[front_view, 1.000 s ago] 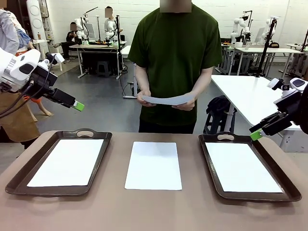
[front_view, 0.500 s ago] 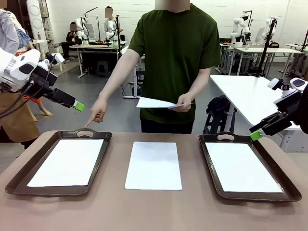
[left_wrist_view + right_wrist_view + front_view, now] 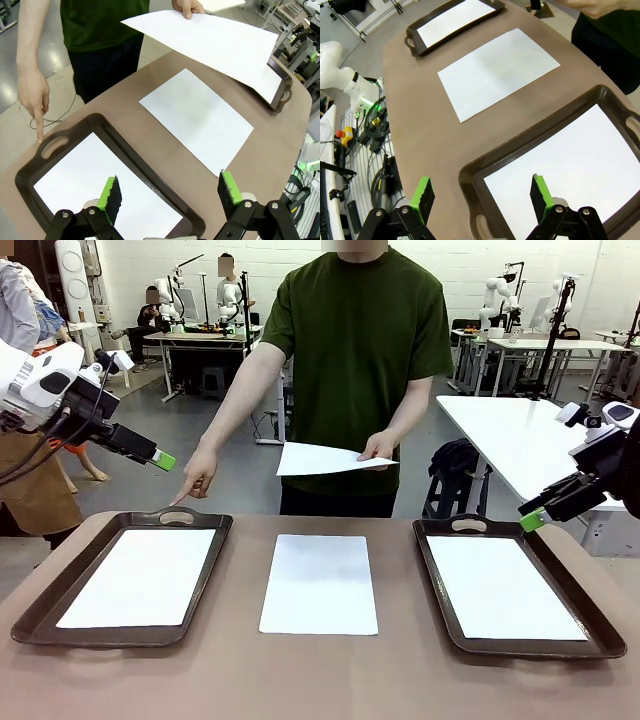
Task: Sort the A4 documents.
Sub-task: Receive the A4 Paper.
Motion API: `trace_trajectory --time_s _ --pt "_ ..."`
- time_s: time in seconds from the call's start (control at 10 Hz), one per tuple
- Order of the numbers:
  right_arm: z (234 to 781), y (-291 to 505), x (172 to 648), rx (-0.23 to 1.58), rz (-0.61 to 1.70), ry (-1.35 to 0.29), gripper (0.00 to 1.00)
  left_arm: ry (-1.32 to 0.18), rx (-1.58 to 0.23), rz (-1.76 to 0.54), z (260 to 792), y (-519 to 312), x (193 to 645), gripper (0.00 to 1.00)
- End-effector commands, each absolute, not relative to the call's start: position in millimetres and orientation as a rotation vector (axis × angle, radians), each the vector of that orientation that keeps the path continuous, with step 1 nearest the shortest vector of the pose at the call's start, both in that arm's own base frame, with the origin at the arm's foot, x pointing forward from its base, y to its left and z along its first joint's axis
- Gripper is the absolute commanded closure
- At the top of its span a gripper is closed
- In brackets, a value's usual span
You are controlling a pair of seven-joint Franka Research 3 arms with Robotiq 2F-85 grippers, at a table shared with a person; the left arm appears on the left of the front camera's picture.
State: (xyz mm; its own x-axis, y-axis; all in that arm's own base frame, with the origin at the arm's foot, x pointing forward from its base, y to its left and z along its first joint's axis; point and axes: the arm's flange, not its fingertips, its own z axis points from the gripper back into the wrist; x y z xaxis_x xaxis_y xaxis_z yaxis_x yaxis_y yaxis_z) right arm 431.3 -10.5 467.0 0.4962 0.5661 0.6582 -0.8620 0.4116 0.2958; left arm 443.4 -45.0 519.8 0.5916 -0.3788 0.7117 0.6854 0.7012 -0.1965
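Note:
A white A4 sheet [image 3: 320,583] lies on the table's middle, seen also as the centre sheet [image 3: 197,119] [image 3: 497,72]. Another sheet [image 3: 140,576] rests in the left dark tray [image 3: 40,615], a third sheet [image 3: 503,586] in the right tray [image 3: 605,635]. The person holds a further sheet [image 3: 325,458] [image 3: 210,40] in one hand and points a finger [image 3: 180,498] at the left tray's handle. My left gripper [image 3: 163,460] [image 3: 167,197] hangs open above the left tray. My right gripper [image 3: 531,521] [image 3: 480,195] hovers open over the right tray [image 3: 520,150].
The person stands at the far side of the brown table [image 3: 320,680]. Bare tabletop shows between the trays and along the near edge. Other tables and people stand farther back in the room.
The person has let go of the held sheet with one hand and brought that hand down to point at the left tray's handle. Neither arm has moved.

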Motion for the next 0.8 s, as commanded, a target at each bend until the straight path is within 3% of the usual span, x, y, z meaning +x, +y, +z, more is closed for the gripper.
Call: trace_trajectory --time_s 0.0,0.4,0.7 --pt "465.4 -9.7 430.5 0.666 0.958 -0.505 0.0 -0.694 -0.487 -0.656 518.8 -42.7 443.4 0.0" --pt "465.4 -9.7 430.5 0.666 0.958 -0.505 0.0 -0.692 -0.487 -0.648 519.8 -45.0 443.4 0.0" --pt "465.4 -9.7 430.5 0.666 0.958 -0.505 0.0 -0.616 -0.838 -0.322 484.5 -78.7 498.2 0.0"
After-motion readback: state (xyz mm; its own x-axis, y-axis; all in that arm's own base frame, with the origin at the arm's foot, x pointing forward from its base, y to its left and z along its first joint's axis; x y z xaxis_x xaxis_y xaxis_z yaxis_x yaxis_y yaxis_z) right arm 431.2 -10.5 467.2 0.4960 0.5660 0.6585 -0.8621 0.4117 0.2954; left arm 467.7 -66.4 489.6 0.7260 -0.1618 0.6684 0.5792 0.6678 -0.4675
